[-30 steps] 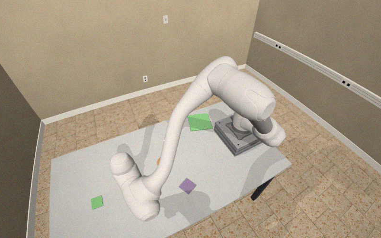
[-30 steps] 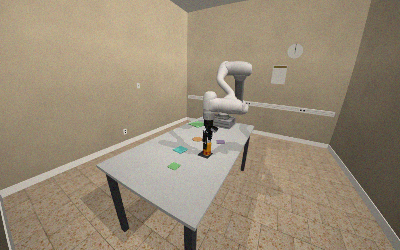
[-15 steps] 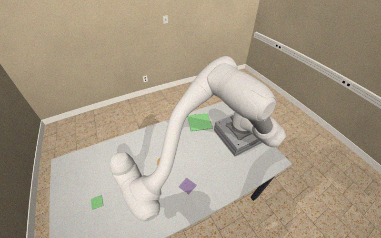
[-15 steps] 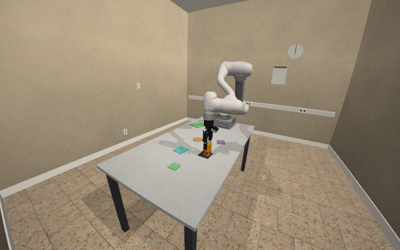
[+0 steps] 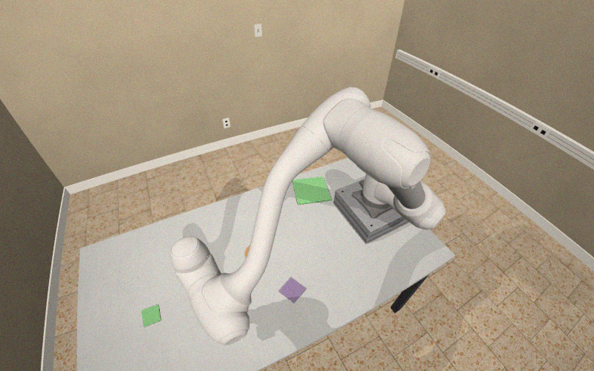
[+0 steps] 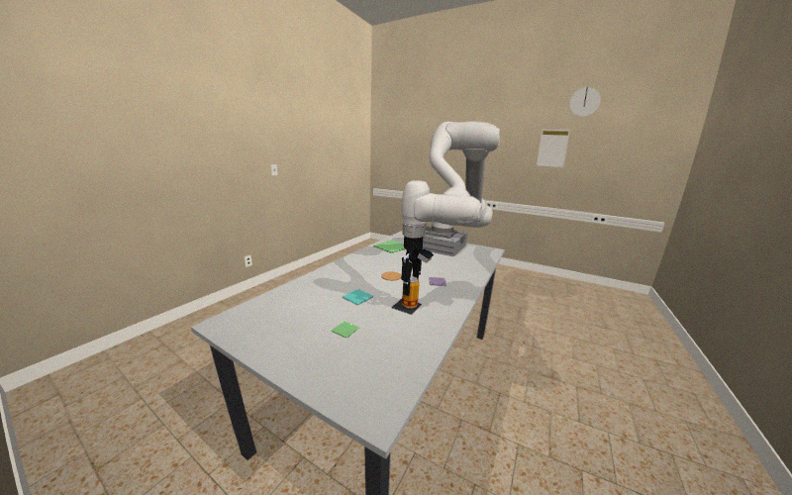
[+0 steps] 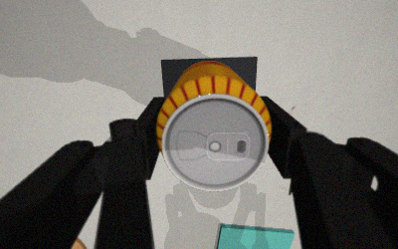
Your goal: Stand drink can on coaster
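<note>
The orange drink can [image 7: 213,124] stands upright on a dark square coaster [image 7: 172,70] on the counter [image 6: 300,344], with the black gripper [image 7: 212,144] half closed around its sides, a finger pressed on each flank. The white arm [image 5: 266,202] reaches down from its grey base [image 5: 373,230], wrist pointing straight down. The round cork coaster [image 6: 390,275] lies apart, near the purple square [image 6: 437,281]. No lettering on the can is legible.

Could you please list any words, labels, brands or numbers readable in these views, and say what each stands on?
None can be read.
Drink can: only red stripes on orange, no lettering visible.
Wall sheet: a dark band on top, anything on it too small to read.
Wall clock: no numerals visible.
</note>
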Motion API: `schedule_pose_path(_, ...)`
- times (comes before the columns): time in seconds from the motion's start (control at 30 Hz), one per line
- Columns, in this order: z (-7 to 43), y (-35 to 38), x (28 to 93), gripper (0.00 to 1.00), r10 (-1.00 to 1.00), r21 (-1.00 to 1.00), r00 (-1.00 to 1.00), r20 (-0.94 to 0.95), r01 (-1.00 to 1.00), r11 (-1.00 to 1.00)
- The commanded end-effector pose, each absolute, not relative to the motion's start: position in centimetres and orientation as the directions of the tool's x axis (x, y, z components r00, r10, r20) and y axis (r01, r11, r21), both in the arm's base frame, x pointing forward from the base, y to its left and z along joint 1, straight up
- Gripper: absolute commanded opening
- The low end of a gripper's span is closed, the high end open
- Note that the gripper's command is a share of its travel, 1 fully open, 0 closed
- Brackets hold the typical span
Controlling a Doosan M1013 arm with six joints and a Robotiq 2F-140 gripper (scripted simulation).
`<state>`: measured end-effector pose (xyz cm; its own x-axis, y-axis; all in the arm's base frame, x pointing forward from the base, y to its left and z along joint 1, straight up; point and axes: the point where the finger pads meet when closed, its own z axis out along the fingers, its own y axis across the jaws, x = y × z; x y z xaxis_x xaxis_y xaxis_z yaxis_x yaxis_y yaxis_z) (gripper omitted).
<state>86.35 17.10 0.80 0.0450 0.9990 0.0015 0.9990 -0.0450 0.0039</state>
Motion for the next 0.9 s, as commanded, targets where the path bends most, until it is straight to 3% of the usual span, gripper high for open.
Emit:
schedule_pose_path(0.0,1.6,17.1,86.5,0.10,0.999,0.007,0.045,0.002,0.999,-0.045)
schedule_pose_path(0.57,9.7,17.1,86.4,0.10,0.999,0.007,0.045,0.003,0.999,-0.045)
schedule_pose_path(0.87,10.6,17.1,86.3,0.10,0.999,0.007,0.045,0.003,0.999,-0.045)
